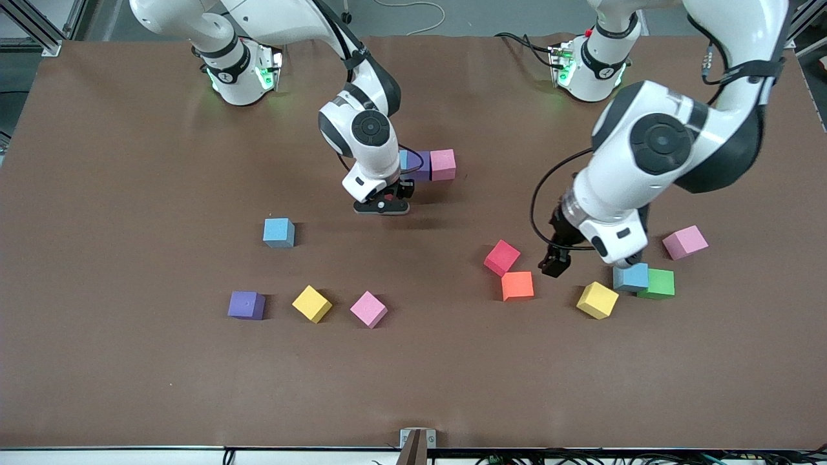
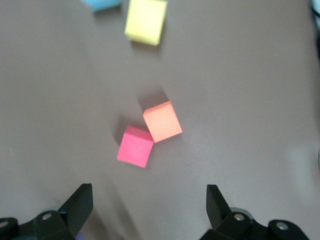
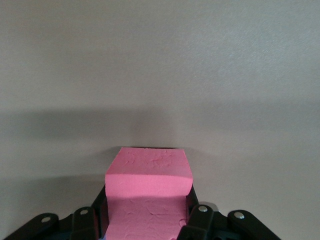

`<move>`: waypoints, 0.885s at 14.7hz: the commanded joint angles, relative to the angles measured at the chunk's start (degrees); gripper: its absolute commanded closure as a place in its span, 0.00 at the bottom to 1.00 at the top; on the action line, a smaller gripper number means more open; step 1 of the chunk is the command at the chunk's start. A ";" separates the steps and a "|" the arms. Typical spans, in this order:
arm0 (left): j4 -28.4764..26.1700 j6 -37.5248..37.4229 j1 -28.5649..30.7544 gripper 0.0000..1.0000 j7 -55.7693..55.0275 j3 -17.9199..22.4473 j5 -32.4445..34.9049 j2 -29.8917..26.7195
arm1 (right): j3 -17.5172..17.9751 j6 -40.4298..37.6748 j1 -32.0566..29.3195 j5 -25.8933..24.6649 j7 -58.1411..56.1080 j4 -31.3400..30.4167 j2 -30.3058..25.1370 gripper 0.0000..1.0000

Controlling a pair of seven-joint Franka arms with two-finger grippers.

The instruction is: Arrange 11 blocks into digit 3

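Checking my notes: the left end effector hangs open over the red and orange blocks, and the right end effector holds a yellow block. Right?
Not quite. The right end effector holds a pink block, as the right wrist view shows. The left end effector does hang open over the red block and orange block.

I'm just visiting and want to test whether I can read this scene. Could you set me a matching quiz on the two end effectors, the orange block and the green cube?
Things:
1. left end effector
2. right end effector
3. orange block
4. green cube

States or places:
A. shut on a pinkish-red block
B. beside a blue block, toward the left arm's end of the table
C. open, holding nothing
D. right beside the red block, nearer to the front camera than it

Pairs: 1-C, 2-A, 3-D, 4-B
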 commanded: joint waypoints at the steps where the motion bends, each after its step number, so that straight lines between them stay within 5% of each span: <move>1: 5.23 -6.31 1.10 0.00 15.44 -0.35 0.65 0.44 | 0.19 1.32 0.65 1.18 0.96 -4.42 -3.80 1.00; 6: 6.65 -14.15 1.80 0.00 37.16 3.43 5.40 -3.78 | 1.25 1.41 0.74 1.27 0.96 -4.78 -3.63 1.00; 13: 6.04 -21.44 10.24 0.00 59.42 3.34 3.29 -11.32 | 1.25 1.85 1.18 1.45 0.87 -4.78 -3.36 1.00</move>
